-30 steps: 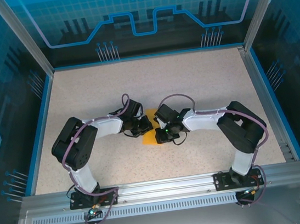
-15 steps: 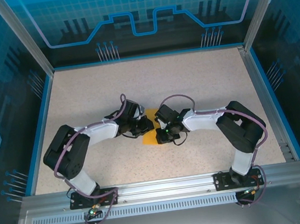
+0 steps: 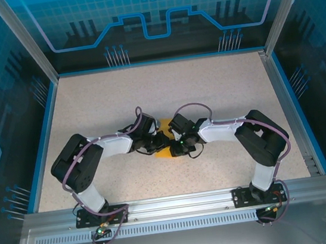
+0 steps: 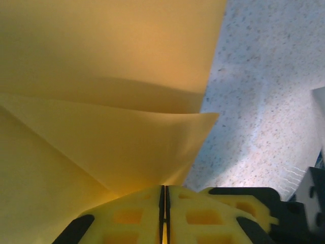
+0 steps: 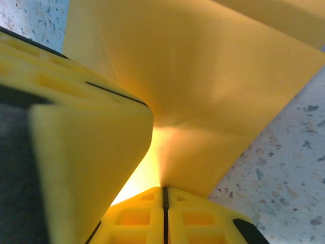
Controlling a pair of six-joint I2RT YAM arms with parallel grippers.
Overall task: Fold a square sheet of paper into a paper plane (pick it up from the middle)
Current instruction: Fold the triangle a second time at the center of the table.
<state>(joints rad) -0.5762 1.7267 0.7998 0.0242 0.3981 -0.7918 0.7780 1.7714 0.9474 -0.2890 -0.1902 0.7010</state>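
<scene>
orange paper (image 4: 101, 76) pinched by right gripper (image 5: 163, 197); elbows out

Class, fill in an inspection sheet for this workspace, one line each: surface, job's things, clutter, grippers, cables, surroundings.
Surface: speckled beige table.
Job's things: orange-yellow paper, partly folded, flaps layered in the wrist views.
Clutter: nothing seen.
Grippers: left gripper closed without holding the paper, right gripper shut on the paper, meeting mid-table.
Cables: purple cables looped along both arms.
Surroundings: blue patterned enclosure walls; aluminium rail at the near edge.
</scene>
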